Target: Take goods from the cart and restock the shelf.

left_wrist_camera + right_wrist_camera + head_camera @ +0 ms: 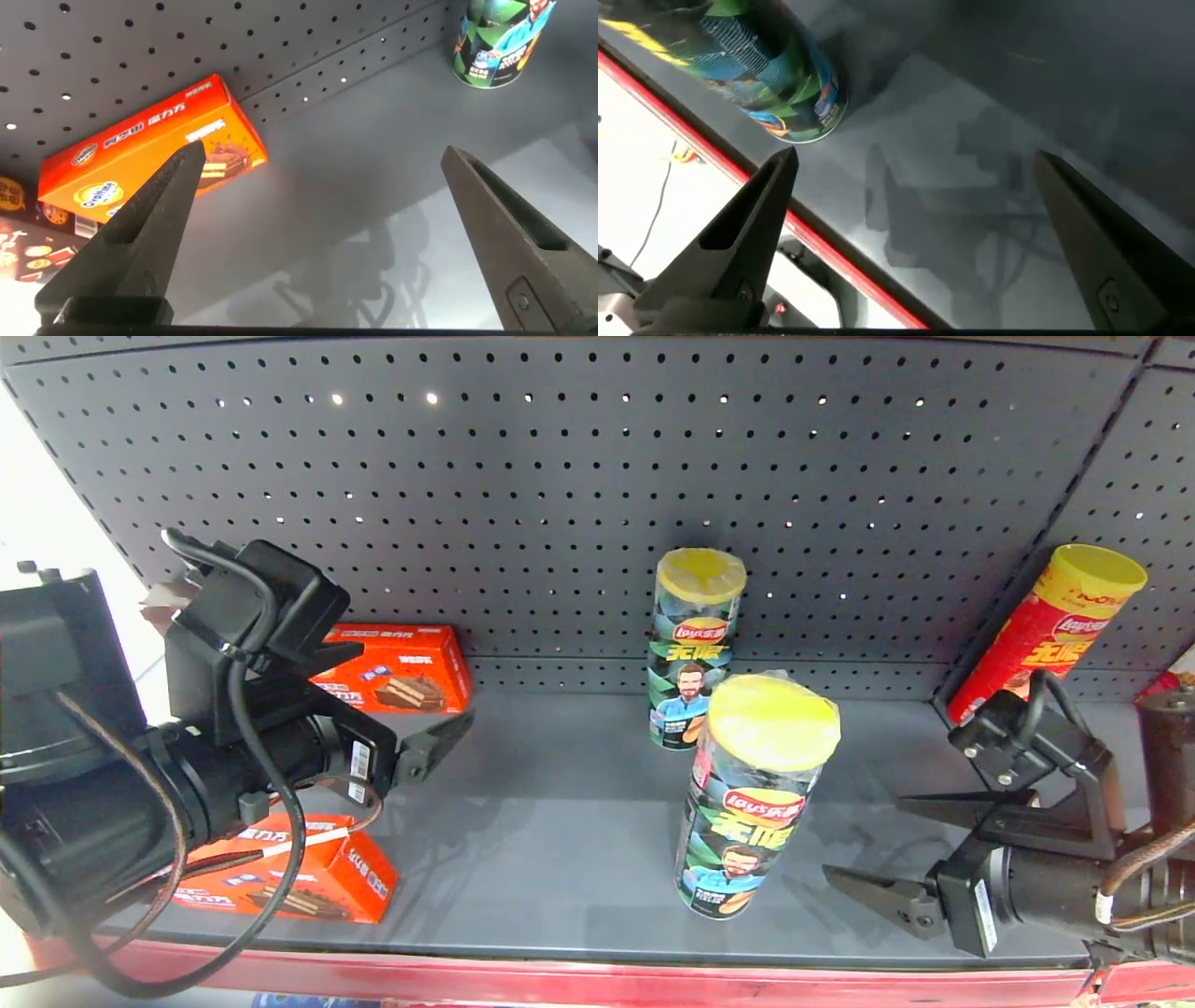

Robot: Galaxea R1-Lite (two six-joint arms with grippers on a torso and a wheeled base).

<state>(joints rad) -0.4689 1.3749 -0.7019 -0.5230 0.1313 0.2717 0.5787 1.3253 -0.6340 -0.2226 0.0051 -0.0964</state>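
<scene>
On the grey shelf [560, 831] a green chip can [754, 798] with a yellow lid stands near the front edge, and a second green can [695, 649] stands behind it at the pegboard. My right gripper [864, 837] hangs open just right of the front can [775, 65], apart from it, its fingers [915, 159] holding nothing. My left gripper [417, 681] is open over the shelf's left part, in front of an orange wafer box [401, 667]. From the left wrist, that gripper [322, 154] is empty, with the box [159, 140] beyond it and the back can [495, 42] farther off.
A second orange wafer box [299, 877] lies at the front left under the left arm. A red chip can [1046, 635] stands at the back right by the pegboard. The shelf's red front lip [597, 980] runs along the bottom. Bare shelf lies between the boxes and the cans.
</scene>
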